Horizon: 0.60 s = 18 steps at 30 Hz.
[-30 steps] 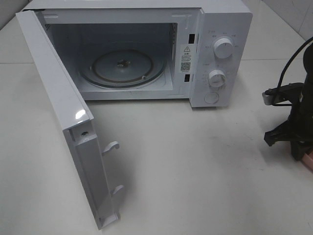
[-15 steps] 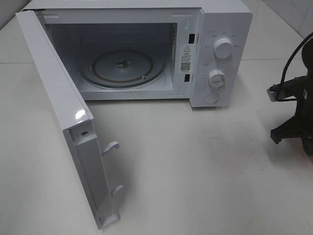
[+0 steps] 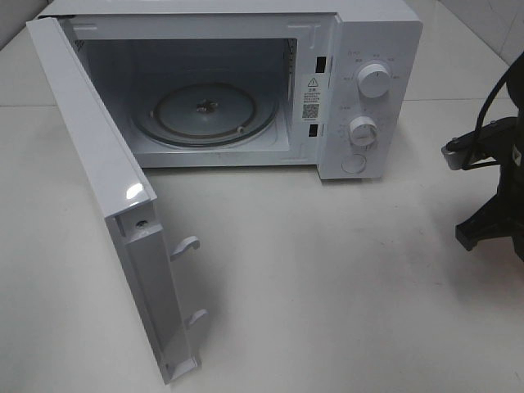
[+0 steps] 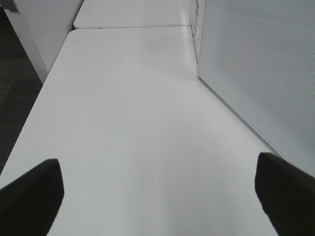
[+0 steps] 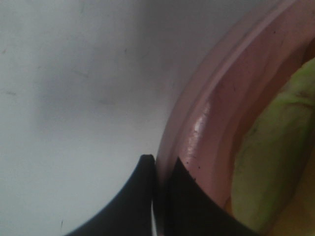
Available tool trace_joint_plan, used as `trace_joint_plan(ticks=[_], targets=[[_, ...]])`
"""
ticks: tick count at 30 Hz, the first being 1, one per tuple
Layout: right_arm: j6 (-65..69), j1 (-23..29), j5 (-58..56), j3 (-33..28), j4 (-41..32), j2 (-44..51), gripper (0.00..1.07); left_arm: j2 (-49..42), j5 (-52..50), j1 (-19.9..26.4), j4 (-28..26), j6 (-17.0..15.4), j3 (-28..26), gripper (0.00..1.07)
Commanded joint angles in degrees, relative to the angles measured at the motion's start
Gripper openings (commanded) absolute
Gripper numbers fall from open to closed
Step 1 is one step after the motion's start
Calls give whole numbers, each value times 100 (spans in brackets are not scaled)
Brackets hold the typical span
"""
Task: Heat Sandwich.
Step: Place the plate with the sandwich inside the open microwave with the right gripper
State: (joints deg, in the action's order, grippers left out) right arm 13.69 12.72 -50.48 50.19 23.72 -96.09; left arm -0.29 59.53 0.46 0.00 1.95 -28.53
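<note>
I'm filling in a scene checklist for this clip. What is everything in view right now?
microwave: one, white, back of table, door swung open
turntable: one, clear glass, inside microwave
knobs: two, white, right panel, stacked
button: one, white, below knobs
table: one, white
plate: one, pink, right wrist view only
sandwich: one, yellow-green filling showing, on plate
left tool: black, open, over table
right tool: black, shut on plate rim

White matte tabletop (image 3: 327,286) of adjoining panels, with a straight seam (image 4: 133,26) between two of them. Dark grey floor (image 4: 15,83) borders one edge, beside a pale upright panel (image 4: 44,29). Diffuse lighting, soft shadows.
</note>
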Motion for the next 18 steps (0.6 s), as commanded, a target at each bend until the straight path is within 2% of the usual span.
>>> trace_joint_plan(ticks=[1, 18], targets=[[109, 223, -258, -183, 103, 304, 0, 6, -23, 0, -34, 6, 17, 106], [149, 1621, -1106, -504, 103, 1421, 1, 6, -23, 0, -34, 6, 17, 106]])
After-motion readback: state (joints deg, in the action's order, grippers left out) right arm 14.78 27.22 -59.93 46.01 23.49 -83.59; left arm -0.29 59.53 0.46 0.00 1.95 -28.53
